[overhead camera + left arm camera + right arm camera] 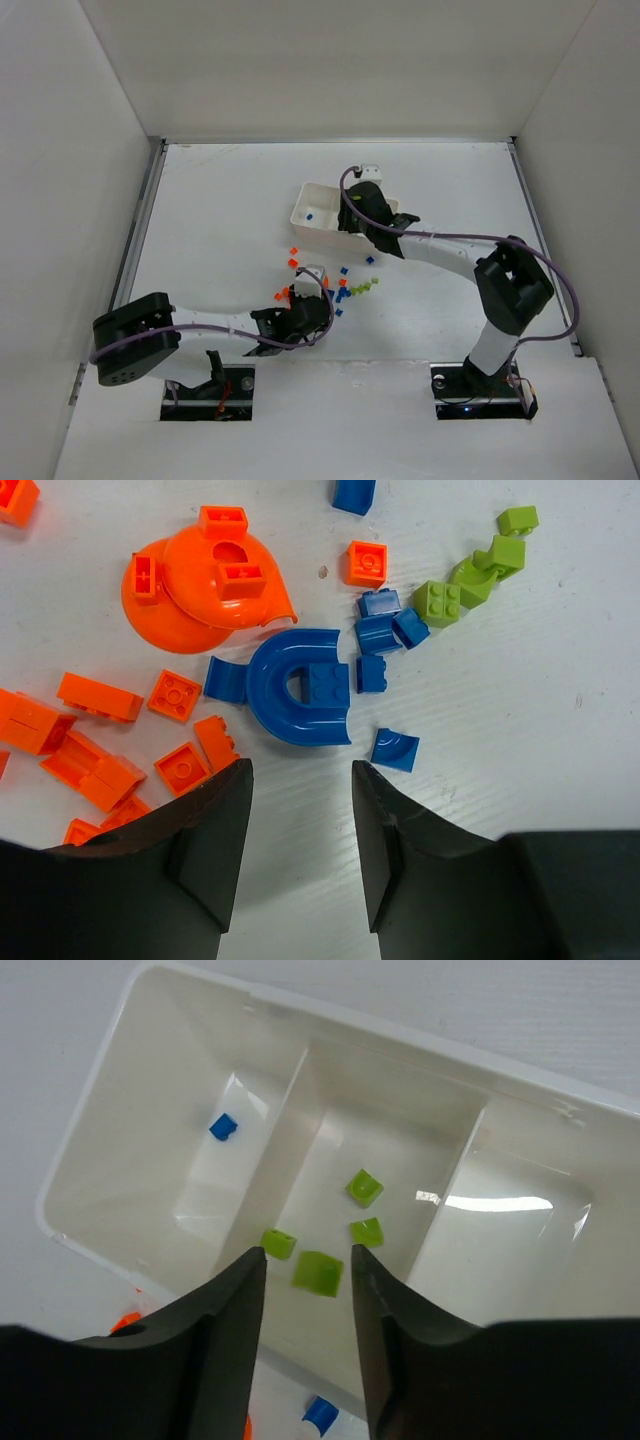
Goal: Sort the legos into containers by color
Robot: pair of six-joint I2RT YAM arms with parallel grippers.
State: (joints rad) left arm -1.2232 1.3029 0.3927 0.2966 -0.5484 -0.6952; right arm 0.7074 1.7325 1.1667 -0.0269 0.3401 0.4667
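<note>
Right gripper (308, 1253) hangs spread over white plastic tray's (110, 1110) middle compartment (400, 1150), evidently the lime green bricks' (364, 1188) bin; left gripper (300, 768), spread, fronts blue arched brick (270, 695).

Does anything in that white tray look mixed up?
Nothing stands out: the tray has one blue brick alone in an end compartment, and the middle compartment holds only green bricks. No colours are mixed.

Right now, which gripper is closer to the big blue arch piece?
Left. The left gripper hovers open with the blue arch just ahead of its fingertips. The right gripper is well away from it, over the middle compartment of the white tray.
</note>
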